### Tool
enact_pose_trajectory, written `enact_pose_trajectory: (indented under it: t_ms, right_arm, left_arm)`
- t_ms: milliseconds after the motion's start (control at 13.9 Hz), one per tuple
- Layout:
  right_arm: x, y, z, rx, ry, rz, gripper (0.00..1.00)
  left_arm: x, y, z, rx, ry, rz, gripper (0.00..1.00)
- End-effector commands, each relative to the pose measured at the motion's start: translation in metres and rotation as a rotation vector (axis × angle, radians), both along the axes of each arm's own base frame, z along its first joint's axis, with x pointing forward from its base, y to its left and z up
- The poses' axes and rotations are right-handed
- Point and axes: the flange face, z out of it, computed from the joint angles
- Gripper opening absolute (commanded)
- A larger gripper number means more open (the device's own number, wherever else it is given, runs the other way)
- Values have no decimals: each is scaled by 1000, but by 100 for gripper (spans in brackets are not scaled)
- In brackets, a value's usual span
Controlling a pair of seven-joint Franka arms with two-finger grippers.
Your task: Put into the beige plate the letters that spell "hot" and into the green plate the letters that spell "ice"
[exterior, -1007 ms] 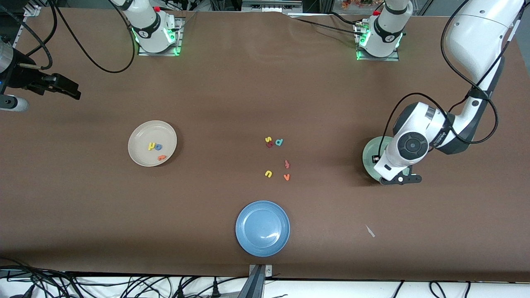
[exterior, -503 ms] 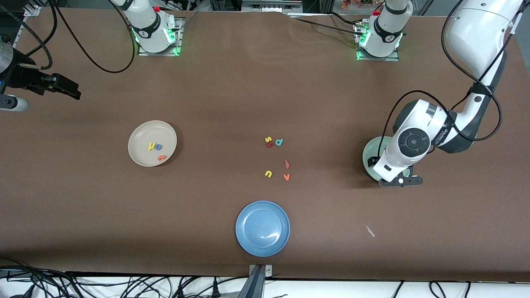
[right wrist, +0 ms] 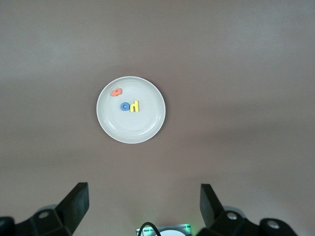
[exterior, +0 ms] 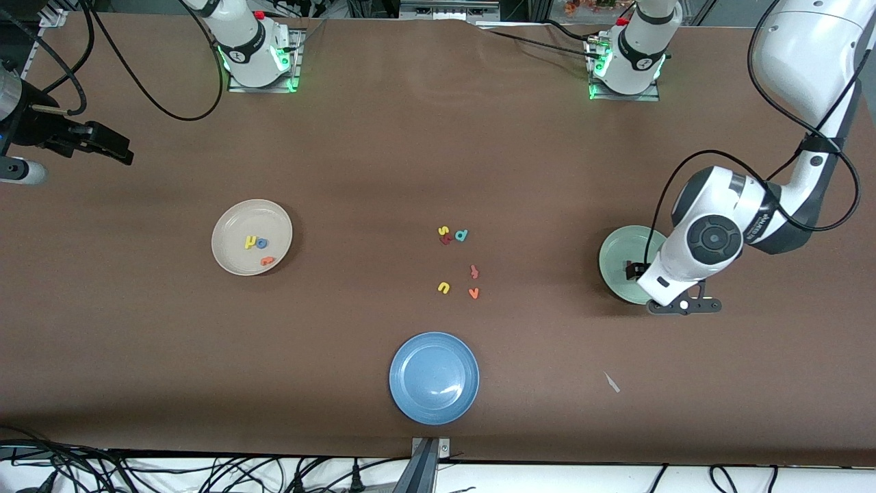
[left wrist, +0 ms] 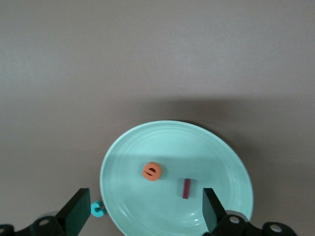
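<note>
brown desk; left end effector [left wrist: 142,216] wide open, empty over green plate [left wrist: 221,162]; teal c [left wrist: 98,210] outside rim—i'd regrasp it.

The left arm reaches down the frame's right side, its left gripper [left wrist: 142,214] pointing downward with fingers spread wide. The right gripper [right wrist: 142,209] waits at the upper left, likewise spread.

Glossy blue plate [exterior: 434,378] and green plate [left wrist: 216,162] on matt brown table [exterior: 383,164].
</note>
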Motion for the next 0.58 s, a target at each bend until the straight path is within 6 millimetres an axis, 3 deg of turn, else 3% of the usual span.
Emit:
enact_pose_trajectory:
  t_ms: [0, 288, 503]
  right_arm:
    - [1, -2, 5, 18, 0, 4, 100]
    - [1, -2, 5, 18, 0, 4, 100]
    - [1, -3, 5, 18, 0, 1, 100]
  left_arm:
    - [-2, 29, 15, -5, 23, -85, 100]
    - [-18, 108, 28, -260, 91, -321, 100]
    - [-50, 139, 18, -356, 109, -435, 100]
